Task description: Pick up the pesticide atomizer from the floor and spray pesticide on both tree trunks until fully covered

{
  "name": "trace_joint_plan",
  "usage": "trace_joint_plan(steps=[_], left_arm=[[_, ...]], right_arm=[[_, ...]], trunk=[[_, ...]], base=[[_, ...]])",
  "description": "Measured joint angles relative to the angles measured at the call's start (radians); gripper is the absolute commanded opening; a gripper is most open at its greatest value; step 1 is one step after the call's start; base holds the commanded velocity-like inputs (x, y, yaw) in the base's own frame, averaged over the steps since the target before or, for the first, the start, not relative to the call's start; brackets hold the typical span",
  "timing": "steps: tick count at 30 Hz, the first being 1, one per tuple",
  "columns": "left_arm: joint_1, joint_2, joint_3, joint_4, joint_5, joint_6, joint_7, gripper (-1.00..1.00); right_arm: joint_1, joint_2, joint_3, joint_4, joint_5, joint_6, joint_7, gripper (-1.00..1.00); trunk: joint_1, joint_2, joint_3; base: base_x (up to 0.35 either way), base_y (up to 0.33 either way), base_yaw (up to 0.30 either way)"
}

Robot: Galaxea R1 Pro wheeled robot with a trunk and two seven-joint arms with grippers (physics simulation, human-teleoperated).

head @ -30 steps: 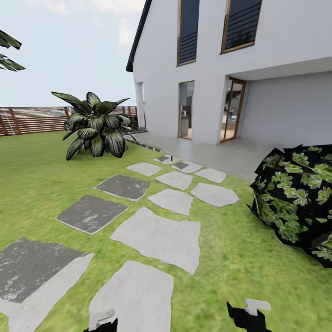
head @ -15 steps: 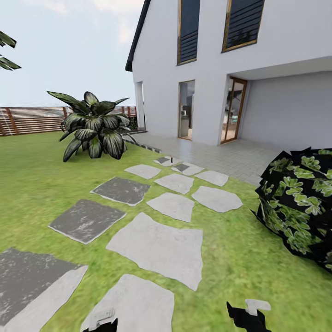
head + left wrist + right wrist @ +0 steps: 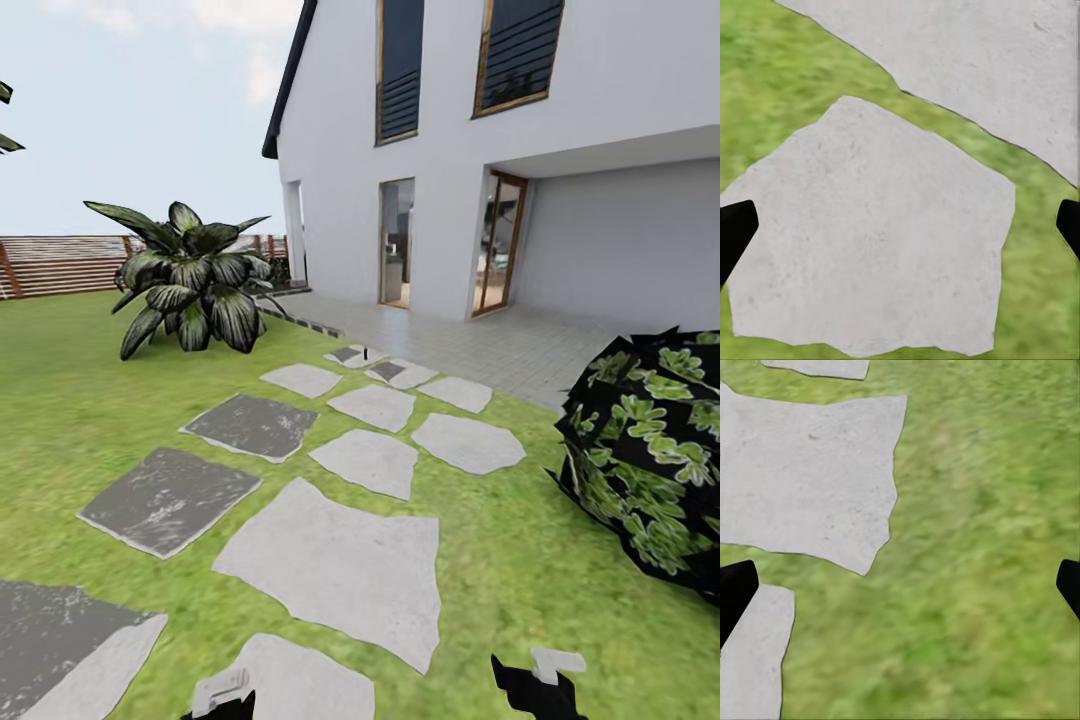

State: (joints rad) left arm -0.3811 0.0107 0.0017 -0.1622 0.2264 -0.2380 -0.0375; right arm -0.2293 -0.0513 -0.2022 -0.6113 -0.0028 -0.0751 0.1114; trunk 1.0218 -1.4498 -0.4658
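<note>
Atomizer [image 3: 366, 352]: tiny dark upright shape on far stepping stone [image 3: 352, 355]; detail unresolved.
Left gripper [image 3: 900, 225]: spread wide, empty, over pale stone.
Right gripper [image 3: 900, 585]: spread wide, empty, over grass [image 3: 982, 547].

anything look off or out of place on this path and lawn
Nothing stands out. The stepping stones lie flat in the grass, the broad-leaved plant and leafy bush stand intact, and both grippers hang open over the ground.
</note>
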Motion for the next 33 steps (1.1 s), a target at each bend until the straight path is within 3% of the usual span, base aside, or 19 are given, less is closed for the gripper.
trace_joint_plan(steps=[33], left_arm=[[0.0,0.0,0.0,0.0,0.0,0.0,0.0,1.0]], right_arm=[[0.0,-0.001,-0.001,0.0,0.0,0.0,0.0,1.0]], trunk=[[0.003,0.0,0.0]], base=[[0.335,0.0,-0.029]])
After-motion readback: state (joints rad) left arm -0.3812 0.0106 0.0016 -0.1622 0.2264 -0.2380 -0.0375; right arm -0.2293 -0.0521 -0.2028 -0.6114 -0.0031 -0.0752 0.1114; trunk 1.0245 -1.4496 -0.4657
